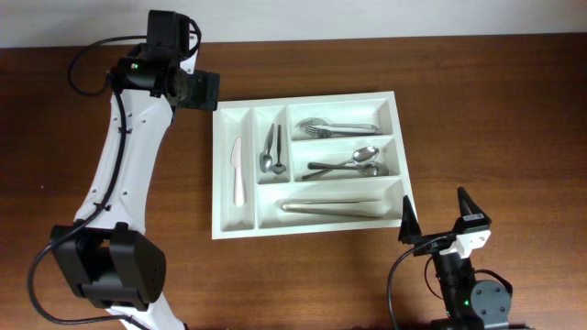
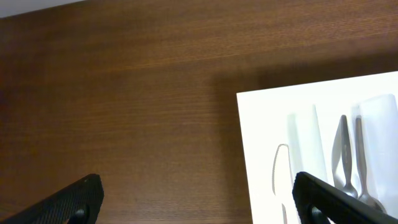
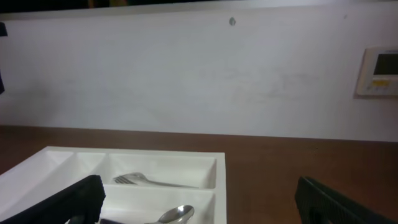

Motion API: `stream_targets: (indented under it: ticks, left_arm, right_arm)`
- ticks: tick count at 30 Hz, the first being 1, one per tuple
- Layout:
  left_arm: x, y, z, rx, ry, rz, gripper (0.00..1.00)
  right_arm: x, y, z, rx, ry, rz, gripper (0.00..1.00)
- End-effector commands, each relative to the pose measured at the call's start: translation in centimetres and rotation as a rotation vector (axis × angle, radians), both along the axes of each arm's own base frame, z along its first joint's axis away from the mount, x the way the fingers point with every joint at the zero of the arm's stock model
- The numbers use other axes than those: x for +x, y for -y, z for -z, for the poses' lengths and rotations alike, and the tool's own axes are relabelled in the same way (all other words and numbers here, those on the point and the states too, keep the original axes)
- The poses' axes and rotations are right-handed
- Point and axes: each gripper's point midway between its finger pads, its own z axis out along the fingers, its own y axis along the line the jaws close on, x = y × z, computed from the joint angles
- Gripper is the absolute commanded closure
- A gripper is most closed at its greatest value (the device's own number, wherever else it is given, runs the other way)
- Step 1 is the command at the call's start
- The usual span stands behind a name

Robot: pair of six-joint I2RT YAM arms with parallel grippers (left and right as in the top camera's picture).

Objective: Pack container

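Note:
The white cutlery tray [image 1: 223,229] lies in the middle of the wooden table. Its narrow compartments hold a white knife [image 1: 238,171] and dark spoons [image 1: 271,151]. Its wide ones hold forks [image 1: 335,126], spoons [image 1: 348,163] and a long metal utensil [image 1: 335,207]. My left gripper [image 1: 204,90] is open and empty, just off the tray's far left corner; its wrist view shows the fingers [image 2: 198,186] over bare wood with the tray [image 2: 261,124] to the right. My right gripper [image 1: 437,218] is open and empty near the tray's front right corner, and its wrist view [image 3: 199,186] looks across the tray [image 3: 137,152].
The brown wooden table [image 1: 495,110] surrounds the tray. A white wall [image 3: 186,74] stands behind it, with a wall controller [image 3: 378,71] at the right. The left arm's white links [image 1: 119,165] stretch along the table's left side.

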Motion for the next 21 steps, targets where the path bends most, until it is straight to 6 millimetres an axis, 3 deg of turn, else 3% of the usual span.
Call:
stream_targets:
  ticks: [1, 14, 21]
  left_arm:
    - [-0.1, -0.1, -2.2, -0.010, 0.052, -0.013, 0.01]
    - [-0.1, -0.1, -2.2, -0.011, 0.051, -0.013, 0.01]
    - [-0.1, -0.1, -2.2, -0.010, 0.051, -0.013, 0.01]
  right_arm:
    - [0.1, 0.3, 0.6, 0.015, -0.008, 0.019, 0.01]
    - [0.2, 0.3, 1.8, 0.006, -0.056, 0.019, 0.01]
    - [0.2, 0.3, 4.9, -0.005, -0.183, 0.020, 0.01]
